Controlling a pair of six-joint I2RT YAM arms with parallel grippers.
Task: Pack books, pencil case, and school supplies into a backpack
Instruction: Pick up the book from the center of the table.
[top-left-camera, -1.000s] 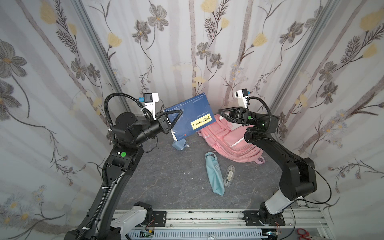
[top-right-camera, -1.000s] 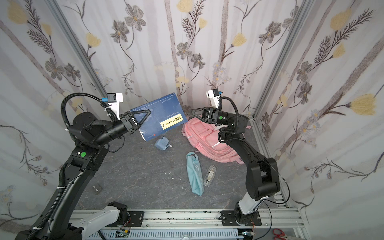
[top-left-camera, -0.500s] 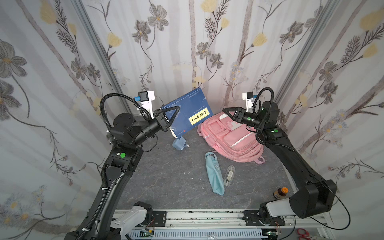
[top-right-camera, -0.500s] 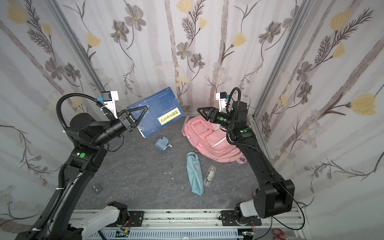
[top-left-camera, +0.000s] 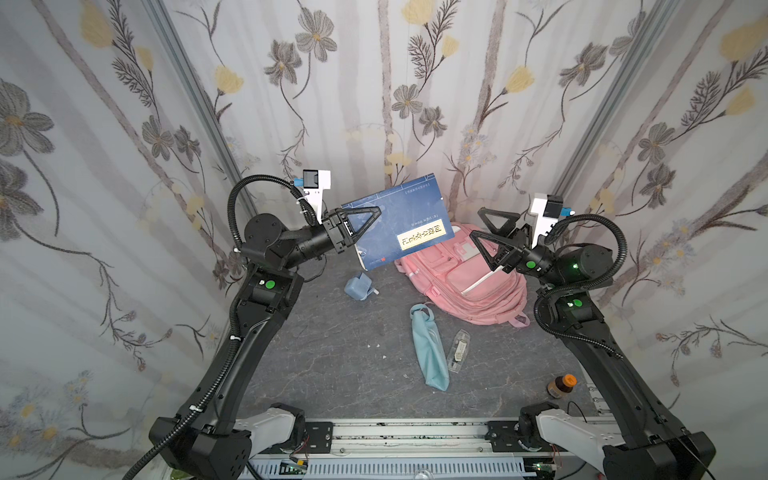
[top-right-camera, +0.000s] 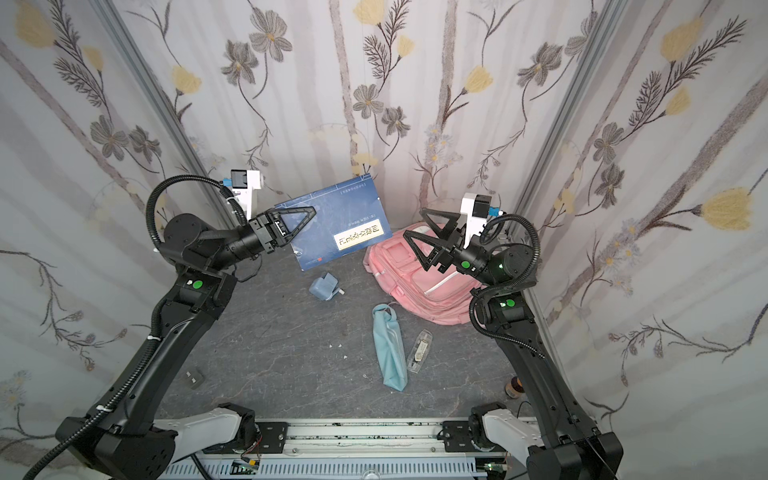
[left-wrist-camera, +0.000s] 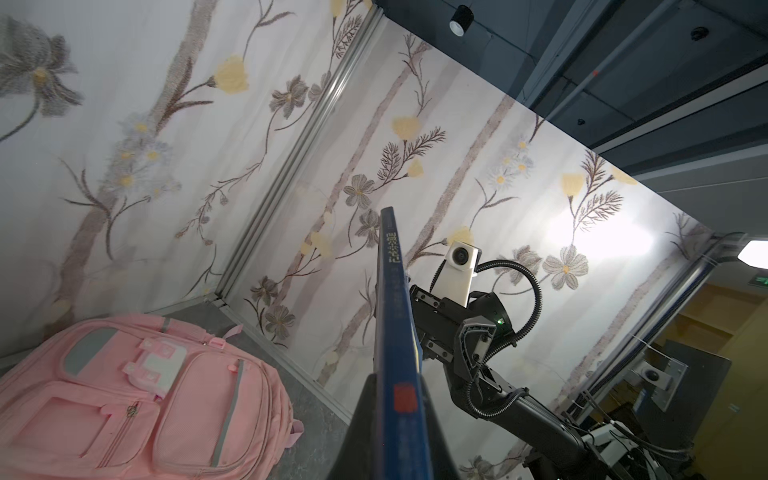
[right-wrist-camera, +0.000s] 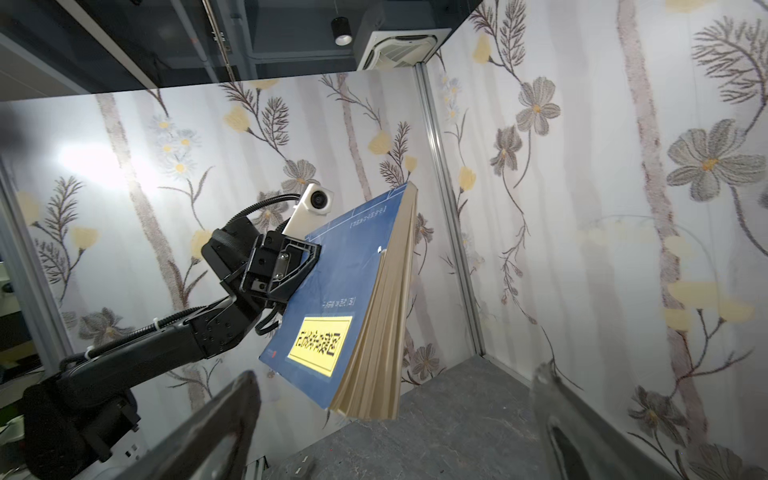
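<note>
Navy book still clamped in left fingers; right fingers now spread wide, empty, above backpack.

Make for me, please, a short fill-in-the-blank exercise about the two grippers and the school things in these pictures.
1. The left gripper holds the navy book, whose label is ____.
2. The right gripper is wide ____ and holds nothing.
3. The pencil case lies on the table, not inside the ____ backpack.
Missing words: yellow; open; pink.

walls: floral curtain | floor: dark grey marbled | ceiling: dark, spotlight
</note>
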